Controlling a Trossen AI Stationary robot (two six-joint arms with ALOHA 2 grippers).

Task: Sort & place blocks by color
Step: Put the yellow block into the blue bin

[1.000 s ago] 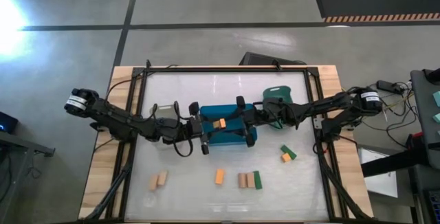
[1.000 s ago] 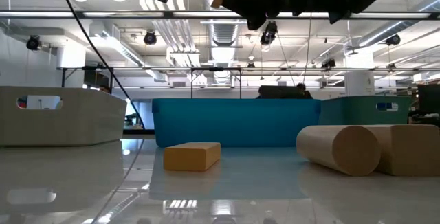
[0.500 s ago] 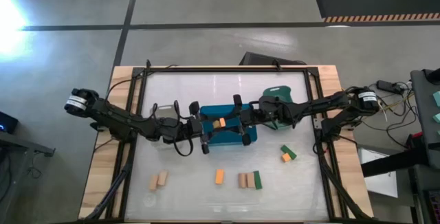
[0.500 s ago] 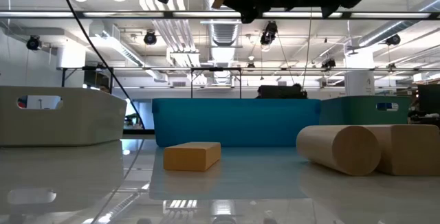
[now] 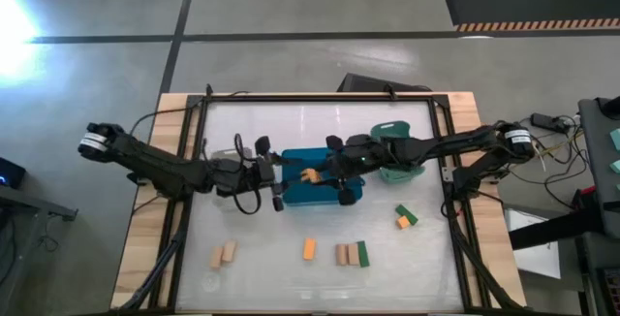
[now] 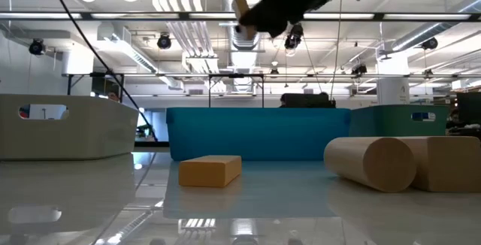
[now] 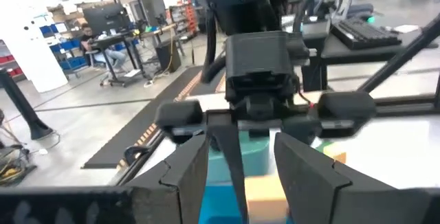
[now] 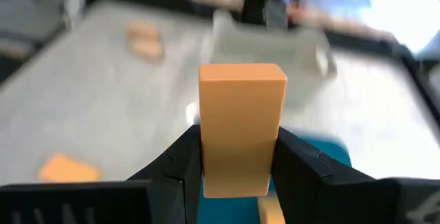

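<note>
Right hand (image 8: pixel 237 176) pinching orange block (image 8: pixel 240 128) above blue bin (image 5: pixel 325 192); left hand (image 5: pixel 278 173) spread, empty, just beside bin.

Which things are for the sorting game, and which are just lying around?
For the job:
- held orange block, in the right gripper
- loose blocks on the table
- blue bin

Just lying about:
- cables
- striped floor mat

Both dark arms reach in high from the surface's side edges and meet near its middle. The right tool (image 5: pixel 320 173) has its fingers (image 8: pixel 175 165) clamped on an orange block (image 8: pixel 241 128). The left tool (image 5: pixel 281 176) faces it, fingers (image 7: pixel 184 172) spread apart, holding nothing.
</note>
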